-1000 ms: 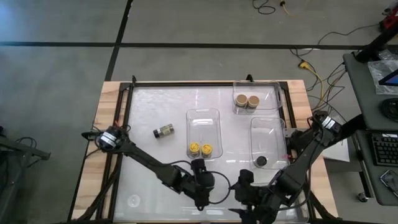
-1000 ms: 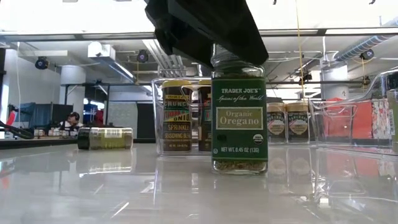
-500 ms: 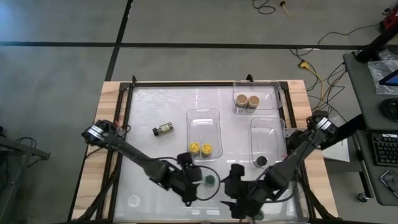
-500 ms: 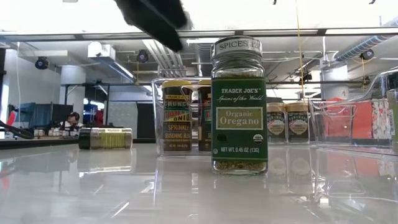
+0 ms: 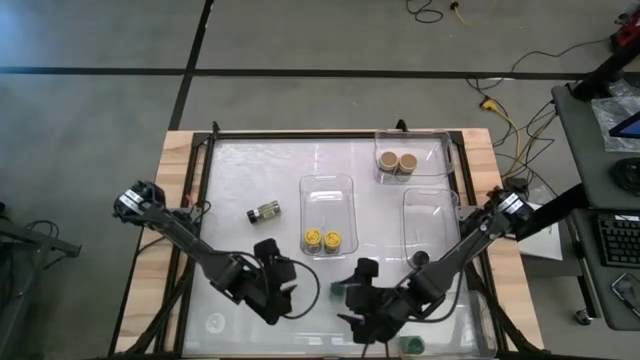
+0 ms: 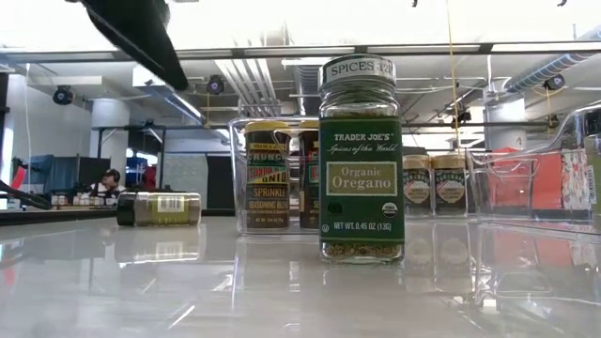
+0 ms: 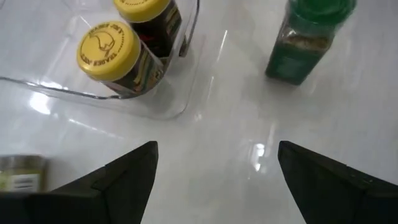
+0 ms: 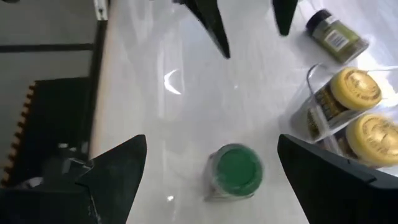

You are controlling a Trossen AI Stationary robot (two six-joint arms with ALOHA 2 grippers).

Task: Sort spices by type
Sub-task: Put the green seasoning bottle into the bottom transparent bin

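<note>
Green-lidded oregano jar (image 6: 362,160) upright on table — both tools apart, open

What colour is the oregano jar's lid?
Green, clearest in the right wrist view: oregano jar.

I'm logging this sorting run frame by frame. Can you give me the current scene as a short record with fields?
green-lid oregano jar: upright on the table, outside any tray, held by neither gripper
yellow-lid jars: two, upright in the middle tray
tan-lid jars: two, in the far tray
black-lid jar: in the right tray
lying jar: on its side, left of the trays
left gripper: jaws open, beside the oregano jar
right gripper: jaws open, oregano jar ahead of and below them
</note>
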